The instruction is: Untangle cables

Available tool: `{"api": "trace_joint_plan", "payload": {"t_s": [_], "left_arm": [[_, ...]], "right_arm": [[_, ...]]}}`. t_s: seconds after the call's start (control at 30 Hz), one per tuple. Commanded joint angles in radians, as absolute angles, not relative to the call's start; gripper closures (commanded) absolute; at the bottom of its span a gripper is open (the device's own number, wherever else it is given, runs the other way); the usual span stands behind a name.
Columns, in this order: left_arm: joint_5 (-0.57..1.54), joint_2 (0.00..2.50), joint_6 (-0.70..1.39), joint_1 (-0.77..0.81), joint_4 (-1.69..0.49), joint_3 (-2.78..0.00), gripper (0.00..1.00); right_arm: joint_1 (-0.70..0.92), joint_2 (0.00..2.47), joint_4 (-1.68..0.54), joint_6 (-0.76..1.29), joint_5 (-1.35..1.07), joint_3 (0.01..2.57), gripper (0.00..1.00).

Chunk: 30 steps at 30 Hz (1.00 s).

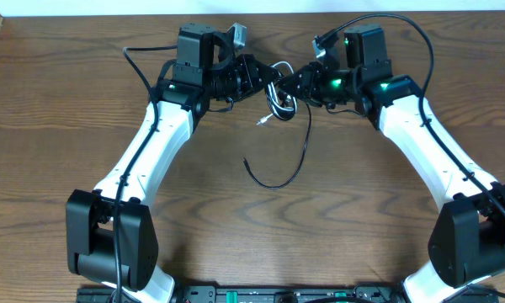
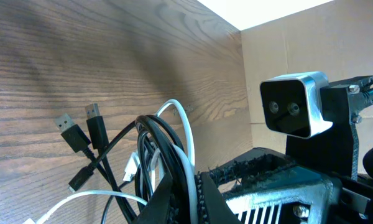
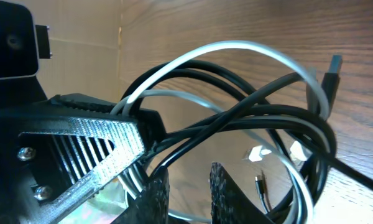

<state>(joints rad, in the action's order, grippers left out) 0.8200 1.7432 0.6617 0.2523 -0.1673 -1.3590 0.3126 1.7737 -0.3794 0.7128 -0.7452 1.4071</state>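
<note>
Cables (image 1: 279, 94): a tangled bunch of black and white strands is seen near the far edge of the table (image 1: 84, 76), about midway between its left and right edges, between the two claws.
Black cable (image 1: 301, 156): from the bunch a single strand is trailed toward the middle of the table, where it is bent into a hook and ended on the bare wood.
White cable (image 2: 185, 127): an arch is formed over the black coils; in the left wrist view a second white strand is seen running under them toward the bottom left.
Plugs: two black flat plugs (image 2: 65, 122) are hung side by side above the wood beside the bunch; a small pale plug (image 1: 262, 121) is seen just on the near side of the tangle.
Left gripper (image 1: 259, 80): clenched on the cables; its fingers (image 2: 248, 171) are drawn almost together, and the strands are seen running out from their tips in both wrist views.
Right gripper (image 1: 296, 86): released; its fingers (image 3: 227, 196) are held apart with bare wood shown between them, and the coils are passed just above and beside them.
Arms: both are reached in from the near corners and are met at the bunch, tips nearly touching.
Right wrist camera (image 2: 295, 104): shown close by in the left wrist view.
</note>
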Motion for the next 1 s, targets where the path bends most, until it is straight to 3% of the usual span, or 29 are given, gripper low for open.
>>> {"api": "trace_joint_plan", "payload": {"t_s": [0.0,0.57,0.97], "left_arm": [[0.817,1.724,0.674,0.253,-0.163,-1.378,0.93],[0.82,1.724,0.91,0.302,-0.161,-1.378,0.93],[0.909,1.724,1.031,0.298,-0.046,-1.378,0.93]], "right_arm": [[0.32,1.781,-0.377,0.735,-0.771,1.41,0.81],[0.353,1.795,-0.34,0.748,-0.678,1.41,0.8],[0.359,1.899,-0.336,0.742,-0.628,1.41,0.83]]}}
